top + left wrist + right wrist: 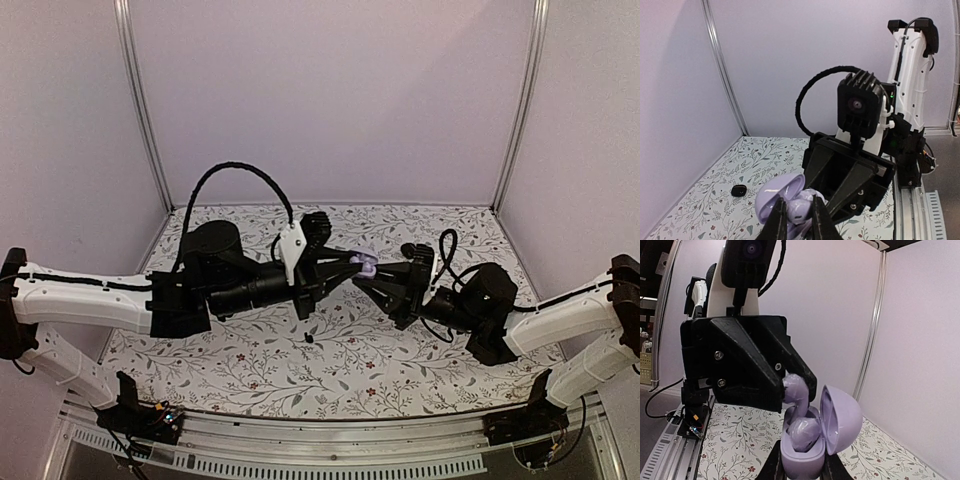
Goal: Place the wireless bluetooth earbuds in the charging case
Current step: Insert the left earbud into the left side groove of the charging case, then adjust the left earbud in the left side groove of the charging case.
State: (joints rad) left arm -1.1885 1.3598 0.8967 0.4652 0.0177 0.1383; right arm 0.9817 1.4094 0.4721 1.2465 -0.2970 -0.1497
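The right pincer (802,466) is raised off the surface (450,385) and clamps the base of the charging case (840,422) between its two fingers, one on each side; the case is pale lavender all over and sits upright in that grip; its domed lid stands swung open on the side away from the left pincer (799,207).

Inside the case, just above the right pincer's fingertips, the seated earbud (802,432) rests in its well; it is lavender too, with a glossy rounded back.

The left pincer faces the right one from the opposite side, nearly tip to tip, and is narrowed on the upper earbud (794,389); that earbud, also lavender, is held at the very ends of the fingers, bulb upward and stem pointing down toward the open case; it hangs just above the case's mouth, beside the seated earbud; whether its stem touches the case cannot be told.

In the top view the two pincers meet in mid-air over the middle of the flower-patterned surface, with the lavender pieces between them.

Down on the surface, toward the near edge from the left pincer and well apart from both pincers, a small black rounded piece (738,190) lies by itself; what it is cannot be made out.
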